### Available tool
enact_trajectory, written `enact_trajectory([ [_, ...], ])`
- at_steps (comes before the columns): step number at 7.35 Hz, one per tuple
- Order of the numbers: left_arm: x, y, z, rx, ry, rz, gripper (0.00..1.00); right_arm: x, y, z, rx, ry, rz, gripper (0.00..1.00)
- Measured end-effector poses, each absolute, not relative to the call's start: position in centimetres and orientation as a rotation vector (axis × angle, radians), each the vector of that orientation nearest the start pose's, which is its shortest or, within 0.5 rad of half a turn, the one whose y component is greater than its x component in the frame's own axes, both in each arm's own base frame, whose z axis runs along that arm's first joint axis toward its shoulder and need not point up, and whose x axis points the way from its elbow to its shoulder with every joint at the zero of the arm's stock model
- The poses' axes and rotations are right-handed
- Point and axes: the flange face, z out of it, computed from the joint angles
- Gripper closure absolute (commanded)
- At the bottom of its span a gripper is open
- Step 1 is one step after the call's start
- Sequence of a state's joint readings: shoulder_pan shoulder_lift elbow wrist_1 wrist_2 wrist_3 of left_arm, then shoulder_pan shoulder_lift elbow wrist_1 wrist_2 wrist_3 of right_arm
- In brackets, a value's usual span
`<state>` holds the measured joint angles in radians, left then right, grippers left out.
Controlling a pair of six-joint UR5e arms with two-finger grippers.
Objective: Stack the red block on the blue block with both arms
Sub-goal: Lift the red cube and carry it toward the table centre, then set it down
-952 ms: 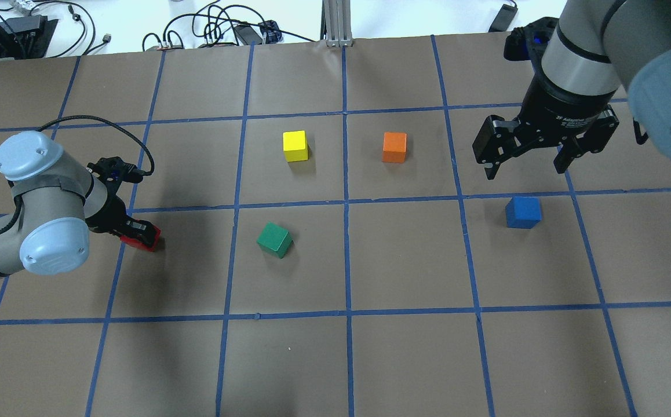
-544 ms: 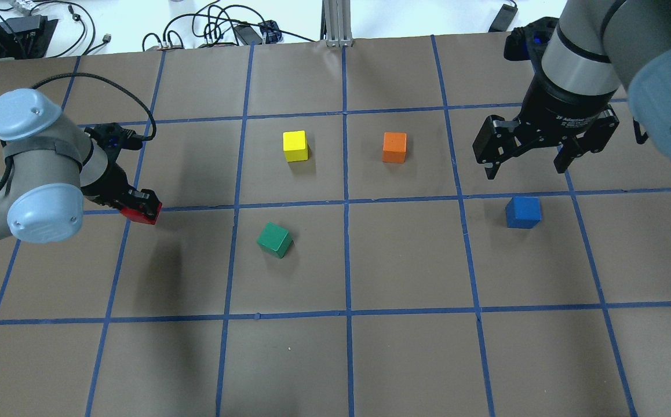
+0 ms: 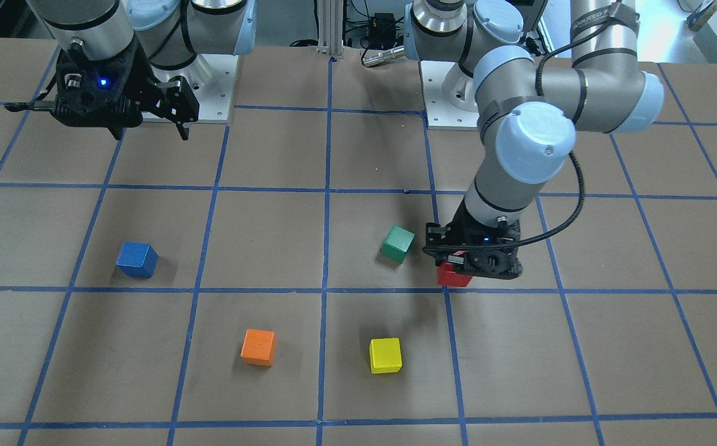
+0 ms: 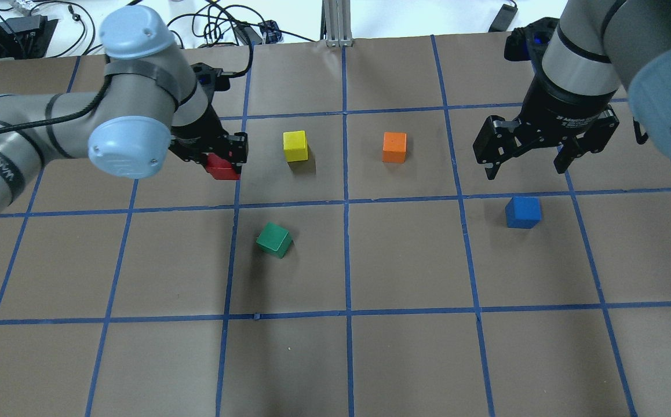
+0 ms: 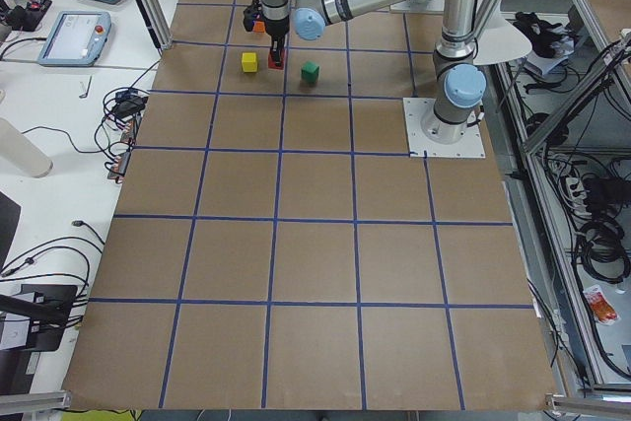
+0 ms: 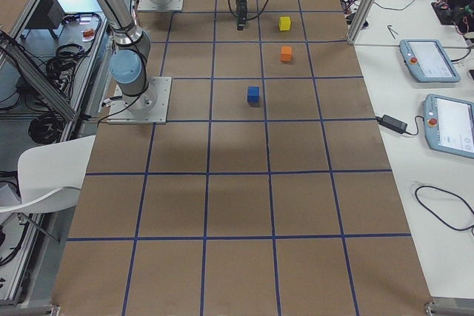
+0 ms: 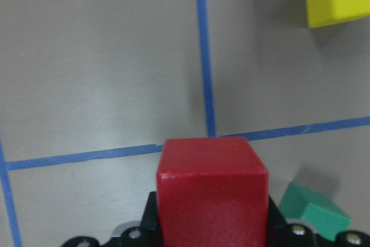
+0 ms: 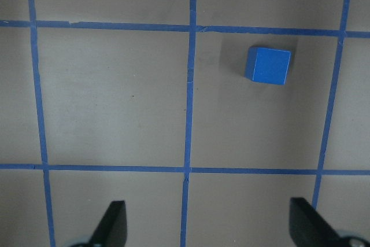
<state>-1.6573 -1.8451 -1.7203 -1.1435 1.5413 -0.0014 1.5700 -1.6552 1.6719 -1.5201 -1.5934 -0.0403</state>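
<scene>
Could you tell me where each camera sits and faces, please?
Front-facing: across the table, facing the robot; left arm at right.
Overhead: behind robot, looking down; left end effector grips red block, right end effector open.
Exterior left: table's left end; left arm nearest.
Exterior right: opposite end; right arm nearest.
Left wrist: down over the red block.
Right wrist: down at blue block, fingertips showing.
Shared: overhead and right wrist show blue block.

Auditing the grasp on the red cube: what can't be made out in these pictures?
Left wrist view: the red block hides where the jaws touch it.
Overhead view: the left gripper covers part of the block.
Right wrist view: the bottom edge cuts off the right gripper's fingers.
Exterior left view: grasp too small.
</scene>
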Motion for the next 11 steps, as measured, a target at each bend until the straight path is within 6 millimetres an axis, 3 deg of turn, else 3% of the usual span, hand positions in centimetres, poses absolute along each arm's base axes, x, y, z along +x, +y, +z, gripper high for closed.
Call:
enact_trajectory([
  [1, -23.2, -55.7, 29.7, 0.126, 3.177, 0.005, 1.00, 13.0, -44.9, 47.3, -0.064, 3.162, 0.108, 0.00],
  [3, -29.2, -55.4, 26.1, 0.088, 3.187, -0.007, 1.00, 12.9, -45.0, 47.2, -0.063, 3.162, 0.110, 0.00],
  [6, -34.9, -55.8, 22.5, 0.044, 3.200, -0.039, 1.00, 12.7, -45.1, 47.2, -0.053, 3.160, 0.112, 0.00],
  [8, -36.9, -55.8, 21.2, 0.057, 3.188, -0.027, 1.00, 12.6, -45.1, 47.2, -0.051, 3.159, 0.112, 0.00],
  [9, -37.2, -55.7, 20.8, 0.061, 3.183, -0.018, 0.18, 12.6, -45.1, 47.2, -0.051, 3.160, 0.112, 0.00],
  [10, -37.3, -55.6, 20.5, 0.062, 3.179, -0.009, 0.00, 12.6, -45.1, 47.2, -0.047, 3.159, 0.111, 0.00],
  [11, -37.3, -55.5, 20.3, 0.060, 3.174, 0.000, 0.00, 12.5, -45.1, 47.2, -0.045, 3.159, 0.110, 0.00],
])
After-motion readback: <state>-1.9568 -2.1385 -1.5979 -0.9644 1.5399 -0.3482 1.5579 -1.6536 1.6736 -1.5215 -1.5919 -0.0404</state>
